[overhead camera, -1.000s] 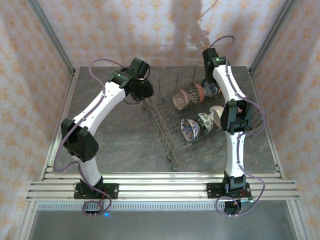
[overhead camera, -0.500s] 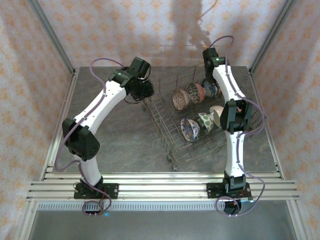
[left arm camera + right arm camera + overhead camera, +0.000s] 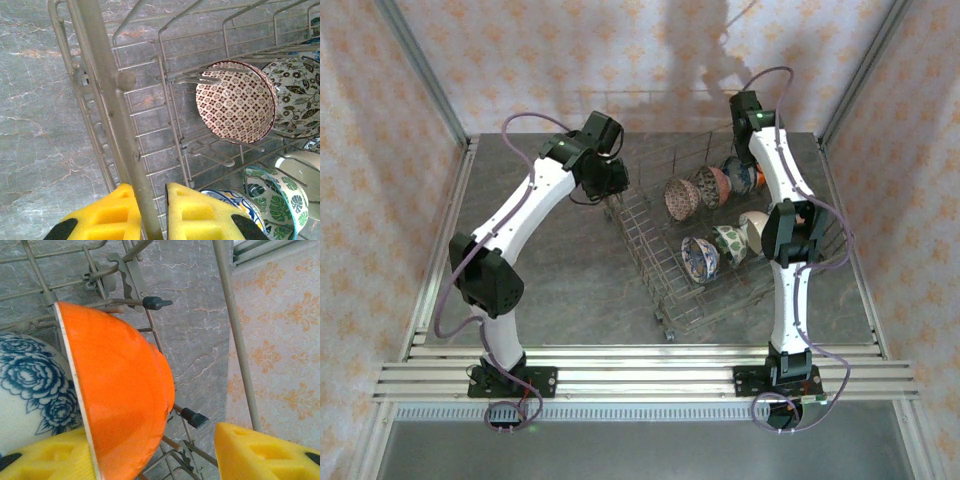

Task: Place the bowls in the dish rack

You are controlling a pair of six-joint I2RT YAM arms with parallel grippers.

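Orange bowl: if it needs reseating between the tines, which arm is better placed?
Right arm, probably: its jaws stand open on either side of the orange bowl. The left arm has its jaws shut on the dish rack rim, away from that bowl.

Overhead view: bright, even, warm light from near side; soft shadows climb back wall (image 3: 705,40) (darkest at top centre). Table (image 3: 570,270) matt grey, evenly lit. Left wrist view: dish rack (image 3: 114,115) wires and patterned bowl (image 3: 235,107) crisp, yellow fingertips (image 3: 200,215) slightly soft at bottom edge. Right wrist view: orange bowl (image 3: 120,390) saturated, faint sheen on flank; 2 yellow pads (image 3: 260,450) blurred, wallpaper (image 3: 280,340) at right bright, washed.
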